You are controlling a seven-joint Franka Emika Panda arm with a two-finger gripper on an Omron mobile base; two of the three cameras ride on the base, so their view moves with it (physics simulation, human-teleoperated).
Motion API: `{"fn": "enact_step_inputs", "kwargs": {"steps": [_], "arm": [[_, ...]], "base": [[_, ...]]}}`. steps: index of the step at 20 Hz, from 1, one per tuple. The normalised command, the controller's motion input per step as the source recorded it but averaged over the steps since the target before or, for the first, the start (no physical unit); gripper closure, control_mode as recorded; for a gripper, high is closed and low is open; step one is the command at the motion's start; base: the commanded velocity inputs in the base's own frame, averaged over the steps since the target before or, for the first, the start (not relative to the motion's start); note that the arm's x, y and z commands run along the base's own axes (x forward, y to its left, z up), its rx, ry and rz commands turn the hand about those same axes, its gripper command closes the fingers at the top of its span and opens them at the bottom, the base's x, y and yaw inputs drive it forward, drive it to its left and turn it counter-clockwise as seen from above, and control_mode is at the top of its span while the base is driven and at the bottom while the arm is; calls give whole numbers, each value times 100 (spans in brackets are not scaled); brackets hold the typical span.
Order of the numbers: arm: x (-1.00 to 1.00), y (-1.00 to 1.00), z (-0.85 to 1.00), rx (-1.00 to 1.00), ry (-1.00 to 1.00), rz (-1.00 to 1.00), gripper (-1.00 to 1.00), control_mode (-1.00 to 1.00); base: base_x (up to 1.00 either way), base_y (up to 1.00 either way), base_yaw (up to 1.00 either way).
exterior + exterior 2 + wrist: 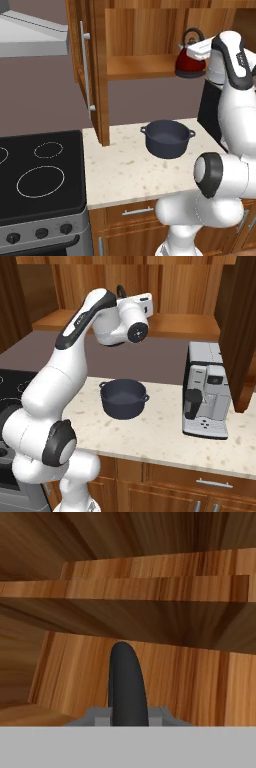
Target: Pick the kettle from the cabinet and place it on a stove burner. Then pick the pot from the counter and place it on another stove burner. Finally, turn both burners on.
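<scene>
The red kettle (190, 63) is at the front middle of the open cabinet's shelf (140, 66). My gripper (198, 48) is shut on its black arched handle (127, 679), which rises between my fingertips in the hand view. The top of the handle (121, 290) peeks out behind the hand in the right base view. Whether the kettle's base still touches the shelf I cannot tell. The dark blue-grey pot (167, 138) (124, 398) stands on the beige counter (125, 172), below the cabinet. On the black cooktop lie a small burner circle (48, 149) and the largest circle (40, 181).
The cabinet door (87, 65) hangs open to the left, its edge ending above the counter between cooktop and pot. A coffee machine (207, 388) stands on the counter right of the pot. A range hood (30, 35) hangs above the stove, whose knobs (41, 233) line the front.
</scene>
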Motion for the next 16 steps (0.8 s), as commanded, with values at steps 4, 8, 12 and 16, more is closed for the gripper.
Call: {"fn": "enact_step_inputs", "kwargs": {"steps": [4, 8, 12, 16], "arm": [[-50, 4, 0, -1, 0, 0, 100, -100], [-56, 4, 0, -1, -1, 0, 100, -100], [-59, 5, 0, 0, -1, 0, 100, -100], [-62, 10, -2, 0, -1, 0, 100, -100]], "base": [[0, 0, 0], [0, 0, 0], [0, 0, 0], [0, 0, 0]]}}
